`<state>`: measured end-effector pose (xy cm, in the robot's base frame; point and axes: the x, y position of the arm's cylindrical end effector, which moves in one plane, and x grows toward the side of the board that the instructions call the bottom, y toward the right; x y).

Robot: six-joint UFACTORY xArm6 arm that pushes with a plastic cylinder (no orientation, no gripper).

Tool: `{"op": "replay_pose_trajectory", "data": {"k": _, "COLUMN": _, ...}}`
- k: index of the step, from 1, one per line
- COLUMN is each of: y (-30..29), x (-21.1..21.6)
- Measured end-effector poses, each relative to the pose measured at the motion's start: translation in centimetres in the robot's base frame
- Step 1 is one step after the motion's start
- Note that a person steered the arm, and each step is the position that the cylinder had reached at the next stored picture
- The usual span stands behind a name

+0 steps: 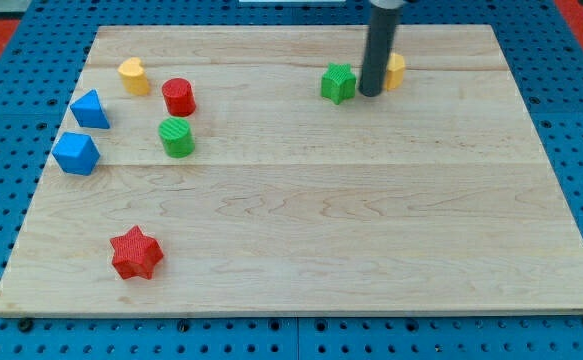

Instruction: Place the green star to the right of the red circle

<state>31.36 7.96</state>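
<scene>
Flanking green star (338, 83): my tip (370, 93)

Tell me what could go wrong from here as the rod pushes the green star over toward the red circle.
My tip sits just right of the green star, against the yellow block. A push slightly off centre may spin the star so it slips past the tip. The leftward path is long, so drift could carry it into the red circle or the green cylinder below it.
</scene>
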Motion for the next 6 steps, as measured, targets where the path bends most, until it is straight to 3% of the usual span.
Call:
{"op": "replay_pose_trajectory", "data": {"k": 2, "y": -0.6, "x": -2.9}}
{"op": "replay_pose_trajectory", "data": {"k": 5, "y": -12.1, "x": 0.0}}
{"op": "replay_pose_trajectory", "data": {"k": 6, "y": -11.2, "x": 0.0}}
